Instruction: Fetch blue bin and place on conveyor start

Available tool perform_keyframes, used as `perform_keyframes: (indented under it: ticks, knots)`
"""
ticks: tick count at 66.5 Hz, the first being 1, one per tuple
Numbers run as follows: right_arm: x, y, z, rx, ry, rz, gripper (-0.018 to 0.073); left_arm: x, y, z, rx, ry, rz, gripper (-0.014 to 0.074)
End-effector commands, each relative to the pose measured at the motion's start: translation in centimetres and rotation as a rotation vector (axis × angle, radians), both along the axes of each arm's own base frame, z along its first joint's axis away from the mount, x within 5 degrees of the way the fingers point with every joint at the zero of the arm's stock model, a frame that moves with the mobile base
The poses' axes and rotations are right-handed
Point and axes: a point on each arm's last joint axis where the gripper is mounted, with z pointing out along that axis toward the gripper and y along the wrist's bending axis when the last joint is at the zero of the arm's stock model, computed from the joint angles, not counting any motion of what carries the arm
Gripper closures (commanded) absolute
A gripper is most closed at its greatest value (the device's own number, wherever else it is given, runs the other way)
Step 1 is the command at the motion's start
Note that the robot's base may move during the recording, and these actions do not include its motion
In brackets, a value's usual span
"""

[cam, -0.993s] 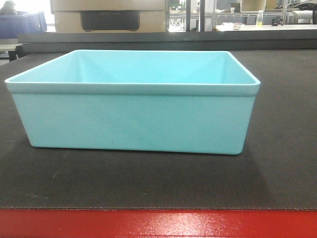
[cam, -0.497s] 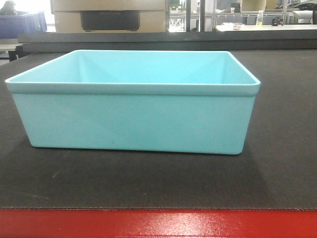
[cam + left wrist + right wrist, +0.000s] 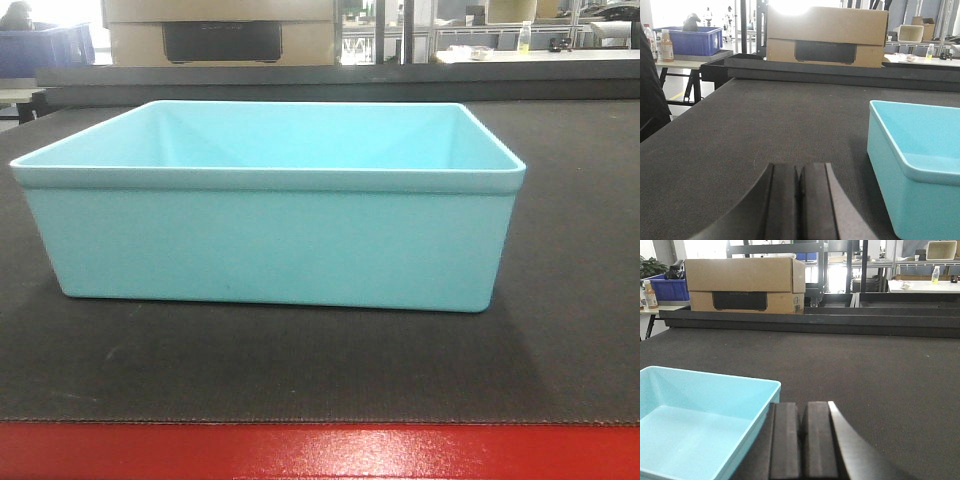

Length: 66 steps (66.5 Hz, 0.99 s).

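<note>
The blue bin [image 3: 270, 205] stands on the conveyor start [image 3: 560, 330], filling the frame's centre in the front view, set back from the strip [image 3: 320, 452] along the bottom edge. Behind the belt, a cardboard box [image 3: 220, 32] sits at upper left. Left claw [image 3: 799, 200] lies left of the bin, right claw [image 3: 801, 437] right of it.

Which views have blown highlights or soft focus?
Left wrist: windows clip white above the cardboard box; closed left gripper is soft. Right wrist: bright windows behind, right gripper soft too. Front: even light, blue bin sharp on the conveyor belt, faint shadow beneath.
</note>
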Motion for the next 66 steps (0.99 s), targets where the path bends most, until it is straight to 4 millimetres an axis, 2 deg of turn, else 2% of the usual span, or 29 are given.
perform_keyframes:
  ticks: [1,46,56,66]
  knots:
    - [-0.1,-0.1,0.2,-0.012,-0.028,-0.006,0.0721,-0.1,0.0,0.2,-0.006,-0.018,0.004,0.0707]
    - [-0.1,-0.1,0.1,-0.050,-0.028,-0.012,0.0721,-0.1,0.0,0.2,-0.006,-0.018,0.004,0.0707]
    - [-0.7,-0.5,-1.3,-0.078,-0.024,-0.072,0.0721,-0.1,0.0,0.3,-0.006,-0.025,0.004,0.0707]
    - [-1.3,-1.2,-4.9,-0.031,-0.013,-0.197,0.0721,-0.1,0.0,0.3,-0.006,-0.025,0.004,0.0707]
